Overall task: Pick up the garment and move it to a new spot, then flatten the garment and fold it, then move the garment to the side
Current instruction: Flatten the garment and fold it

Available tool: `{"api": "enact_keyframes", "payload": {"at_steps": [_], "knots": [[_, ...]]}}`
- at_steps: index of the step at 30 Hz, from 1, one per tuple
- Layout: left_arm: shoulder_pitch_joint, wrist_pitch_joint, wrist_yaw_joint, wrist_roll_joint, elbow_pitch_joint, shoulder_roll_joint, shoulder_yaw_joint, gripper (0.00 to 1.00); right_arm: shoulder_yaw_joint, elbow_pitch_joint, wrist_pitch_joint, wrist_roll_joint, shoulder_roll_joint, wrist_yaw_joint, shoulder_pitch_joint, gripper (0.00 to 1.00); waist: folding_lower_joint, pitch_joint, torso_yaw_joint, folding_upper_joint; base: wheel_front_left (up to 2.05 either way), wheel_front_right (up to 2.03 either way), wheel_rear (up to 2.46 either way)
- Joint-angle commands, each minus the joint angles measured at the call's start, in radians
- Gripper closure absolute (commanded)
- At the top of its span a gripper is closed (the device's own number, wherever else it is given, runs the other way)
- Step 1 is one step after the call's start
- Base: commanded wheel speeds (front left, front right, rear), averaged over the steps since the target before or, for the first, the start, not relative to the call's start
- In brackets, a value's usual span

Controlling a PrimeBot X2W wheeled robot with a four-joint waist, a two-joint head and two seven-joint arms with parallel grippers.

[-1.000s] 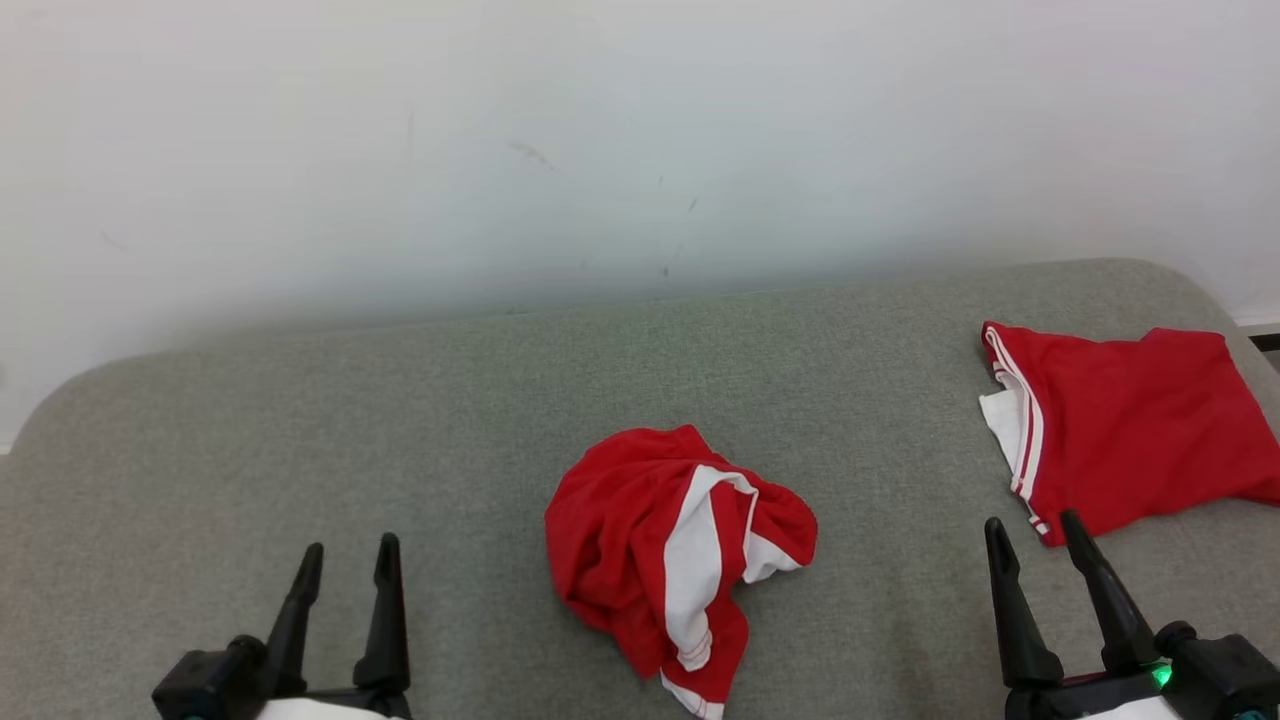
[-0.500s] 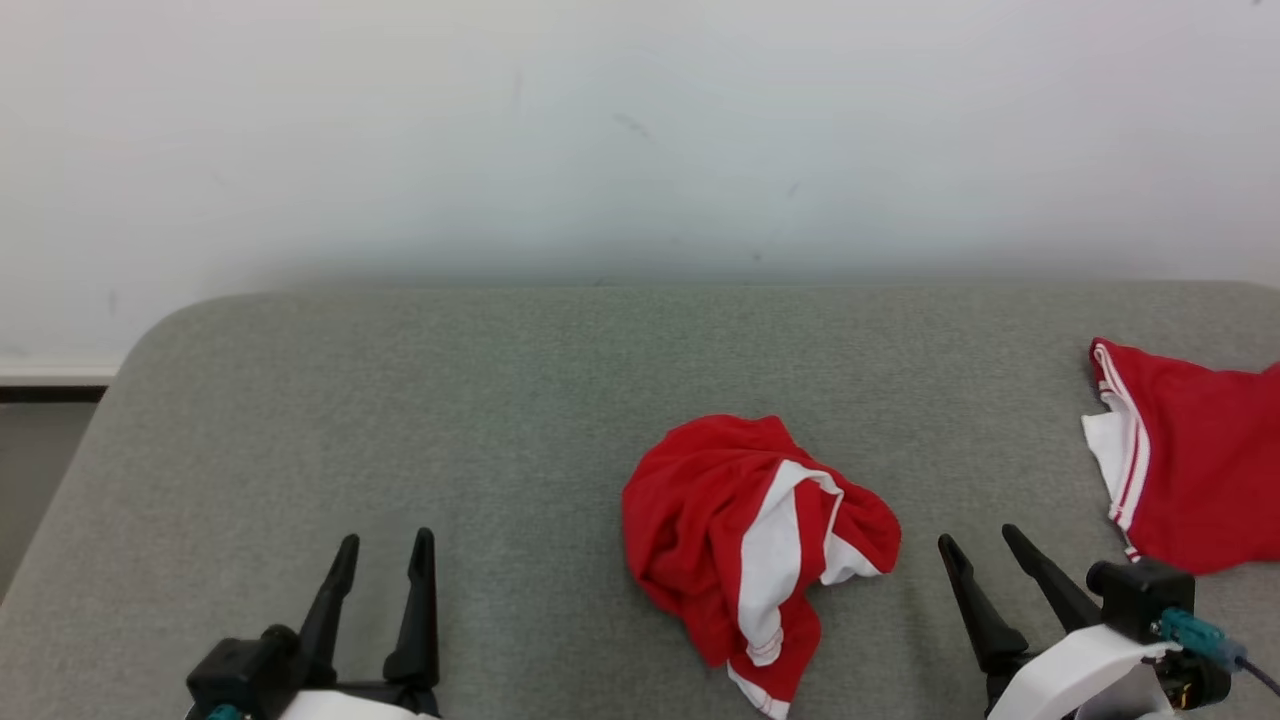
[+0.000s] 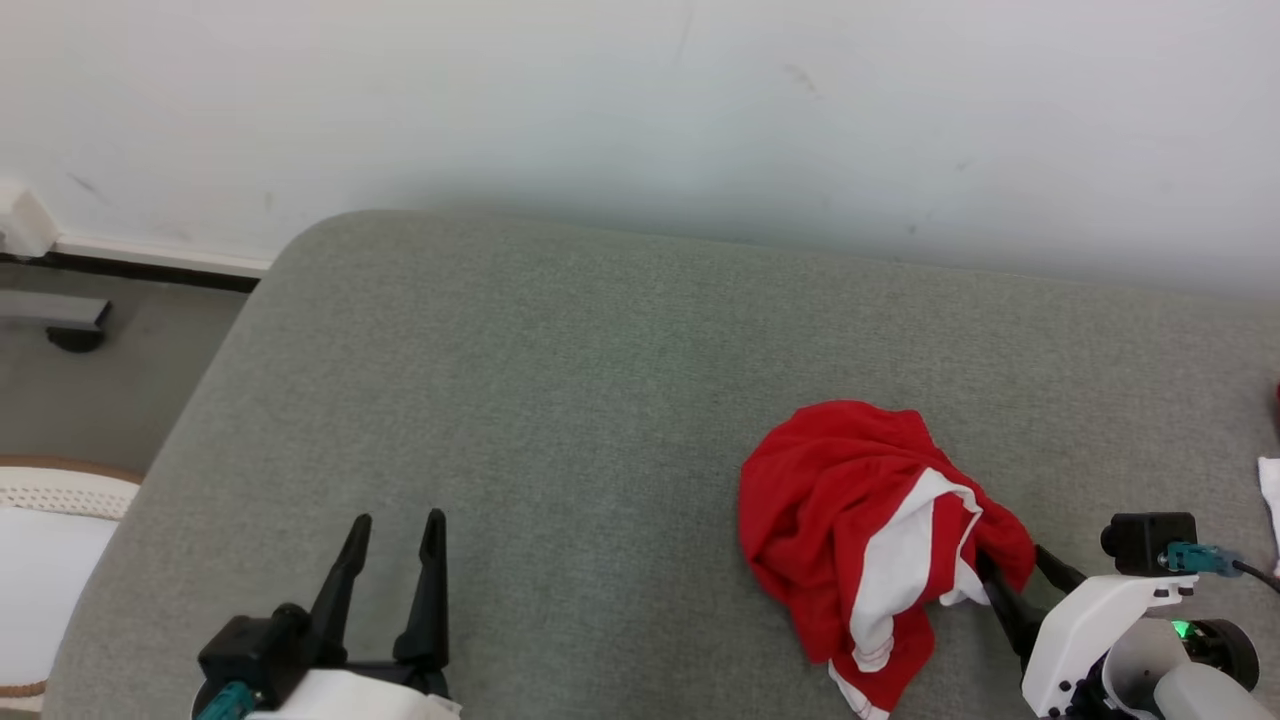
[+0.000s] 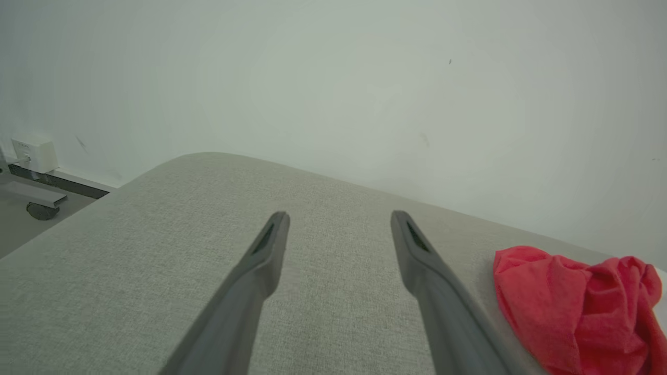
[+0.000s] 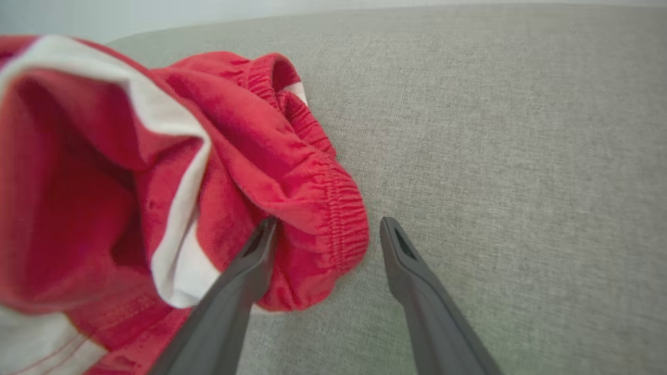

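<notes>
Left gripper [image 3: 398, 518]: jaws spread, empty, over the grey padded surface [image 3: 600, 400]. Right gripper [image 5: 328, 225]: jaws spread astride the elastic hem of the crumpled red-and-white garment [image 3: 860, 510], unclamped, one fingertip hidden by cloth. Garment, right of centre: long axis near-to-far, striped tail toward the robot.

The head view looks down on the grey fabric cushion [image 3: 600, 400]; both wrist views skim low across it, sharing the crumpled red-and-white cloth garment [image 3: 860, 500].
</notes>
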Motion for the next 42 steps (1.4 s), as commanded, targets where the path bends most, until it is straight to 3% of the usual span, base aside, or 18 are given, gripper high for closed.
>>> {"api": "enact_keyframes", "payload": {"at_steps": [1,5,6,7,9,16,25,27,31,32,33,42], "knots": [[-0.012,0.0,-0.001,-0.013,0.003,0.004,0.002,0.0,0.01,0.017,0.012,0.017,-0.012,-0.002,-0.019,0.0,0.0,0.007,0.017,0.0,0.0,0.0,0.0],[-0.015,0.0,0.0,-0.018,0.004,0.004,0.0,0.0,0.043,0.035,0.04,0.056,-0.015,-0.002,-0.033,0.0,0.0,0.01,0.028,0.0,0.0,0.0,0.0],[-0.015,0.0,0.001,-0.019,0.004,0.004,0.0,0.0,0.05,0.037,0.039,0.064,-0.018,-0.002,-0.034,0.44,0.0,0.01,0.029,0.0,0.0,0.0,0.0],[-0.014,0.0,0.003,-0.019,0.003,0.003,-0.001,0.0,0.057,0.037,0.034,0.071,-0.022,-0.002,-0.037,0.54,0.0,0.01,0.028,0.0,0.0,0.0,0.0],[-0.011,0.0,0.006,-0.02,0.003,0.003,0.001,0.0,0.071,0.028,0.017,0.081,-0.028,-0.002,-0.05,1.0,0.0,0.008,0.024,0.0,0.0,0.0,0.0],[0.004,0.0,0.007,-0.016,0.007,0.004,0.002,0.0,0.078,0.014,-0.043,0.093,-0.067,-0.002,-0.089,1.0,0.0,-0.016,-0.022,0.0,0.0,0.0,0.0],[0.016,0.0,0.01,-0.018,0.005,0.004,-0.009,0.0,0.041,0.038,-0.017,0.092,-0.156,-0.002,-0.074,0.98,0.0,-0.024,-0.083,0.0,0.0,0.0,0.0],[0.019,0.0,0.009,-0.019,0.004,0.004,-0.011,0.0,0.034,0.045,-0.006,0.085,-0.17,-0.002,-0.06,0.88,0.0,-0.021,-0.096,0.0,0.0,0.0,0.0],[0.013,0.0,0.008,-0.018,0.006,0.004,-0.013,0.0,0.021,0.049,0.005,0.07,-0.167,-0.002,-0.041,0.57,0.0,-0.016,-0.119,0.0,0.0,0.0,0.0],[0.01,0.0,0.007,-0.018,0.008,0.004,-0.015,0.0,0.019,0.048,0.004,0.067,-0.164,-0.002,-0.037,0.07,0.0,-0.015,-0.122,0.0,0.0,0.0,0.0],[0.008,0.0,0.006,-0.017,0.009,0.004,-0.016,0.0,0.017,0.049,0.003,0.065,-0.161,-0.002,-0.034,0.0,0.0,-0.016,-0.126,0.0,0.0,0.0,0.0],[0.021,0.0,0.006,-0.015,0.02,0.004,-0.018,0.0,-0.025,0.018,-0.085,0.004,-0.149,-0.002,-0.028,0.0,0.0,-0.049,-0.148,0.0,0.0,0.0,0.0]]}}
